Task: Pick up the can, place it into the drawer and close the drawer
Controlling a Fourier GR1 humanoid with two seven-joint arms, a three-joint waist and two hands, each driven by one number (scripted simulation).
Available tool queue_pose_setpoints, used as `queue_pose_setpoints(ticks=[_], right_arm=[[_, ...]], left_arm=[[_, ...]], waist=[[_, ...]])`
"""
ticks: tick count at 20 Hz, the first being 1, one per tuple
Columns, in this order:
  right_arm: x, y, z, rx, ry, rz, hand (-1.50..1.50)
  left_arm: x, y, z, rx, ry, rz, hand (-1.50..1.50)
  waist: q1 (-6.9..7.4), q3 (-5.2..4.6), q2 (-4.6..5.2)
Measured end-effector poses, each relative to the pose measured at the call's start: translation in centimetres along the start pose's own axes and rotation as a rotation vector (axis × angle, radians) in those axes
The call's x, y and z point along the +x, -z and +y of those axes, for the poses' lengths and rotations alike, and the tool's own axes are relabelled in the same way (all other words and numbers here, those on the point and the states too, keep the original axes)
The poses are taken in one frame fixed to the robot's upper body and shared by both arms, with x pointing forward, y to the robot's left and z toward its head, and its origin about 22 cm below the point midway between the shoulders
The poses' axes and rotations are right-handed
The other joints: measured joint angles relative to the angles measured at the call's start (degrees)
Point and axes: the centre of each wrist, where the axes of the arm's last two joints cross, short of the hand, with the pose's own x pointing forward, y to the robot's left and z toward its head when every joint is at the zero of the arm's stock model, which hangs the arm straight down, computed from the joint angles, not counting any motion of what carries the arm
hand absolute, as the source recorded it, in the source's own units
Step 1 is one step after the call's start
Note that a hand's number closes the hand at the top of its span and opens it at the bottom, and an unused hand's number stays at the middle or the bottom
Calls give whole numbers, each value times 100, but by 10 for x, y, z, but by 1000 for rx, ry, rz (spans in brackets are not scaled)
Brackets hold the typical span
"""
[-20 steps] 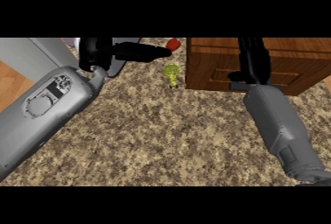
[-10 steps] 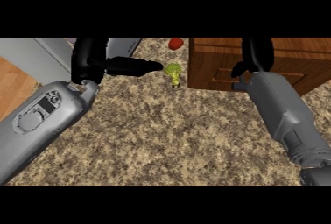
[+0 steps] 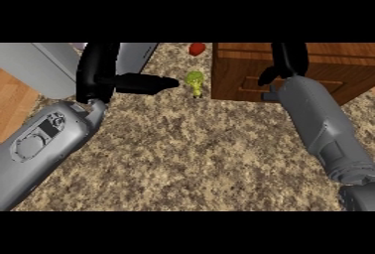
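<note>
No can shows anywhere in the head view. The wooden drawer unit (image 3: 322, 64) fills the upper right, its front panel facing me. My right hand (image 3: 290, 58) lies against that front, fingers running straight up past the view's top edge, thumb out to the left; nothing shows in it. My left hand (image 3: 99, 69) rests open at the upper left, fingers up, thumb pointing right toward a small yellow-green item (image 3: 195, 82).
The speckled counter top (image 3: 198, 149) spreads across the middle. A small red item (image 3: 196, 48) lies at the far edge, left of the drawer unit. A grey slab (image 3: 36, 64) and a strip of wooden floor (image 3: 15, 106) are at the left.
My right forearm has swung closer and larger in view while its hand stayed on the drawer front. The left hand has shifted down and slightly left, its thumb now nearer the yellow-green item.
</note>
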Motion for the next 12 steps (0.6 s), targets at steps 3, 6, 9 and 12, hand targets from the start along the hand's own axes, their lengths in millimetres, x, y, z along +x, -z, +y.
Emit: queue_pose_setpoints(ticks=[3, 6, 9, 12], right_arm=[[2, 2, -1, -19, 91, -1, -150], [10, 6, -2, -23, 212, 6, -150], [16, 10, -3, -34, 336, 22, -150], [27, 15, -5, -49, 488, 55, -150]], left_arm=[[-3, -1, 3, 9, -1, 0, -150], [-7, -3, 7, 14, -2, 6, -150], [-12, -5, 10, 19, 0, 11, -150], [-17, -9, 13, 25, 4, 20, -150]], waist=[[-35, 5, 3], [-63, 14, -2], [-80, 21, -5], [-107, 23, -29]])
